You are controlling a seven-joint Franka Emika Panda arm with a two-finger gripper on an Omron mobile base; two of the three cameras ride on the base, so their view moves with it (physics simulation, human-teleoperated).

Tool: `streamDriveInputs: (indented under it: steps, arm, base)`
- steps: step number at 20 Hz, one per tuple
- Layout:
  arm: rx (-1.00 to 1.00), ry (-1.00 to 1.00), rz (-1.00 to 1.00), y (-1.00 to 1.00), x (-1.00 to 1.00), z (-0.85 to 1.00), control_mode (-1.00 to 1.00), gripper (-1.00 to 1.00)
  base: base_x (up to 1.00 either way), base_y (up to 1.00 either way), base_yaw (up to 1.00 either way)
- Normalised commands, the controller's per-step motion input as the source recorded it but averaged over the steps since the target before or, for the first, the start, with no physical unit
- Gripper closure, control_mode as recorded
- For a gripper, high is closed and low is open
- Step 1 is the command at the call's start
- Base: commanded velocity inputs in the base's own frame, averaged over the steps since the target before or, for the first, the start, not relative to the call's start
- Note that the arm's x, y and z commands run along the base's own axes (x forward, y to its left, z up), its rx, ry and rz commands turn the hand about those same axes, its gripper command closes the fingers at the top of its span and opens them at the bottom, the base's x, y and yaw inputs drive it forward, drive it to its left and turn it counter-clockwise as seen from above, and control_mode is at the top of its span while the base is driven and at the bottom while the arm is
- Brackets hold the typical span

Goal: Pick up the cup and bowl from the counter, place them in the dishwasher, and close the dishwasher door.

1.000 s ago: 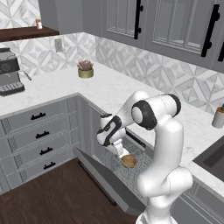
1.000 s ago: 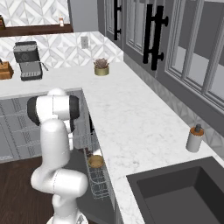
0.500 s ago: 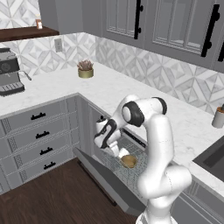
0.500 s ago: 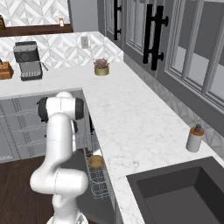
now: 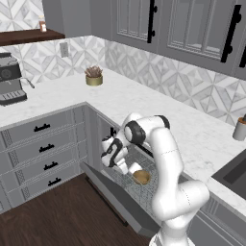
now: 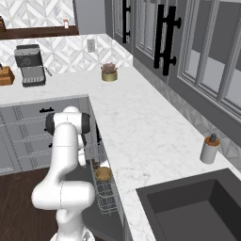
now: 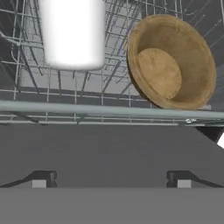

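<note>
In the left base view, the white arm is bending down from the lower right toward the dishwasher (image 5: 137, 185), whose door (image 5: 113, 192) is hanging open, slanting down toward the dark wood floor (image 5: 53, 218). The hand (image 5: 109, 154) is hovering over the near left end of the wire rack with its jaws standing wide apart, gripping nothing. The cup (image 5: 122, 166) is lying in the rack just beside the hand, and the bowl (image 5: 141, 177) is sitting in the rack just to the right of the cup. The counter (image 5: 158, 115) is running along the wall above, carrying a gold pot with a plant (image 5: 94, 77) at the far corner, a coffee machine (image 5: 10, 79) at the far left and a soap dispenser (image 5: 239, 128) at the right edge.

In the right base view, the arm is rising from the lower left and its upper links are covering the hand. The bowl (image 6: 103, 173) is resting in the wire rack under the counter (image 6: 141, 141) edge. A dark sink (image 6: 197, 212) is lying in the counter at the lower right, with the soap dispenser (image 6: 209, 148) standing beyond it.

In the hand view, the two dark fingertips (image 7: 39, 178) are standing well apart at the bottom, with nothing between them. The bowl (image 7: 171, 61) is leaning tilted in the rack wires at the upper right, its hollow facing the camera. The cup (image 7: 72, 33) is showing as a blurred white shape at the upper left, apart from the bowl.
</note>
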Motion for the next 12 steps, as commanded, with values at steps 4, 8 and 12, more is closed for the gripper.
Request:
streamDriveInputs:
  steps: [4,8,12]
  arm:
    - [-0.1,0.0,-0.04,-0.23,0.59,-0.51,-1.0,-1.0]
    - [-0.06,0.0,-0.02,-0.59,0.64,-0.33,-1.0,-1.0]
    - [-0.06,0.0,-0.02,-0.63,0.68,-0.3,-1.0,-1.0]
  base:
    - [0.0,0.0,0.0]
    - [0.0,0.0,0.0]
    - [0.0,0.0,0.0]
